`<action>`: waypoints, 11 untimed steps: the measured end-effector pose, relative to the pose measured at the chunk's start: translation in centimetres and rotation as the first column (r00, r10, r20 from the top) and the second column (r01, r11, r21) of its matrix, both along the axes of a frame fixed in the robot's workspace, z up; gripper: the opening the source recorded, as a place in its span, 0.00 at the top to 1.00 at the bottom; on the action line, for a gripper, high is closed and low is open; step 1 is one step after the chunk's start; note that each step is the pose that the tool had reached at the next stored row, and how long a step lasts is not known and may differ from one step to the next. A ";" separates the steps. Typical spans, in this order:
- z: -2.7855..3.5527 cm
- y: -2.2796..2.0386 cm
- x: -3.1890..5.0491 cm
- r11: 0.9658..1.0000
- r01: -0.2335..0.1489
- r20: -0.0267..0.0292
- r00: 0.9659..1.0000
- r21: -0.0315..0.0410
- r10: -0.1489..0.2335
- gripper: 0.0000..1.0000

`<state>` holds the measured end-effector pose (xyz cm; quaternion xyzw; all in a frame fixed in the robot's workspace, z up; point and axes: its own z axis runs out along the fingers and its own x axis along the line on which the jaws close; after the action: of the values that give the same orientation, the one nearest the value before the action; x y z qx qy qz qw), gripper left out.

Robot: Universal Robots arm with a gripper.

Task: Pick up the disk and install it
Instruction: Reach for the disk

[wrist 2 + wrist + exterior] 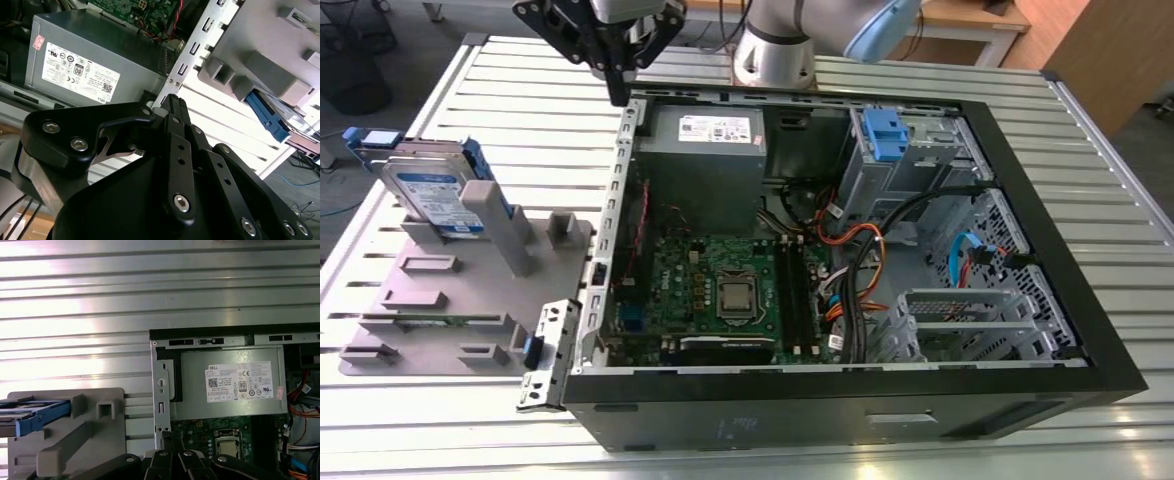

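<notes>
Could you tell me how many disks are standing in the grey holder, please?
2, it seems: the labelled disk in front and a second disk close behind it; others may be hidden.

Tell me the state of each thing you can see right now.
disk: upright in the grey holder, not gripped.
gripper: shut, empty, over the case's edge.
computer case: lying on its side, open.
power supply: mounted inside the case.

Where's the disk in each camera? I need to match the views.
Exterior view: disk stands in the grey holder, exterior view's left.
Second wrist view: disk past the holder's blocks.
First wrist view: disk slotted in the holder.
Shared landmark: power supply.
</notes>
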<state>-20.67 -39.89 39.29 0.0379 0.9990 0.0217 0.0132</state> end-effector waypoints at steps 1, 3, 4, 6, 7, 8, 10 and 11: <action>0.00 0.00 -0.17 1.000 0.000 0.000 1.000 0.000 0.000 0.89; 0.00 0.00 -0.54 1.000 0.000 0.000 1.000 0.000 0.000 0.89; 0.00 0.00 -0.72 1.000 0.000 0.000 1.000 0.000 0.000 0.89; 0.00 0.00 -1.04 1.000 0.000 0.000 1.000 0.000 0.000 0.89; 0.00 0.00 -1.18 1.000 0.000 0.000 1.000 0.000 0.000 0.89; 0.00 0.00 -1.29 1.000 0.000 0.000 1.000 0.000 0.000 0.89; 0.00 0.00 -1.50 1.000 0.000 0.000 1.000 0.000 0.000 0.89; 0.00 0.00 -1.60 1.000 0.000 0.000 1.000 0.000 0.000 0.89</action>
<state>-22.27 -39.89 39.29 0.0379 0.9990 0.0217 0.0133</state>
